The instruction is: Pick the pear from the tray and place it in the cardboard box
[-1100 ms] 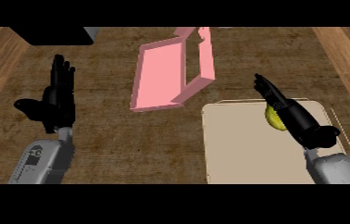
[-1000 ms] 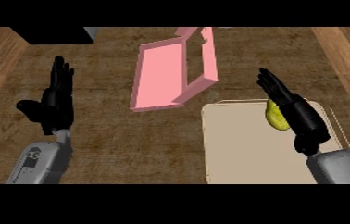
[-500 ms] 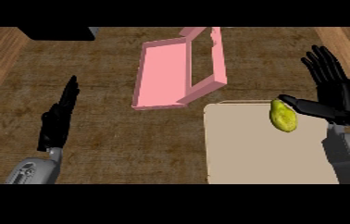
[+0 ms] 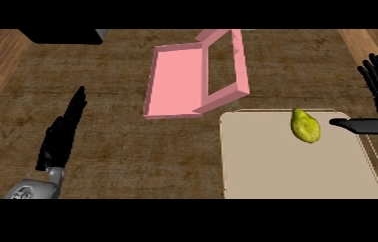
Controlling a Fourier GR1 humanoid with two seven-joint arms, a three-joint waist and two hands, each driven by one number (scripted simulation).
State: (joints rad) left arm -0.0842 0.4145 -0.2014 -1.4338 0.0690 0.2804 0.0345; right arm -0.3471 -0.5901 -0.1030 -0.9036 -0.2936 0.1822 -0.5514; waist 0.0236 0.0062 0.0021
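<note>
The pear [image 4: 305, 126] lies on the beige tray [image 4: 280, 171], in its far right part, stem end pointing away from me. It is yellow-green and the only thing the tray carries. The tray sits at the near right of the brown tabletop [image 4: 111, 86].

My right hand [image 4: 357, 125] comes in at the right edge of the view, and most of it is cut off. Its fingers [image 4: 369, 76] stand straight and spread, closed on nothing. The thumb reaches sideways toward the pear and its tip is just beside the fruit, with a thin strip of tray between them.

My left hand [image 4: 63, 131] rests at the near left, well apart from everything, seen edge-on with its fingers straight and together, holding nothing.

The pink box [image 4: 177, 78] lies beyond the tray, its near corner just beside the tray's far left corner. Its shallow floor is in full sight, plain pink. Along its right side is a pink frame with the tabletop showing through. A black block [image 4: 63, 36] sits at the far left.
</note>
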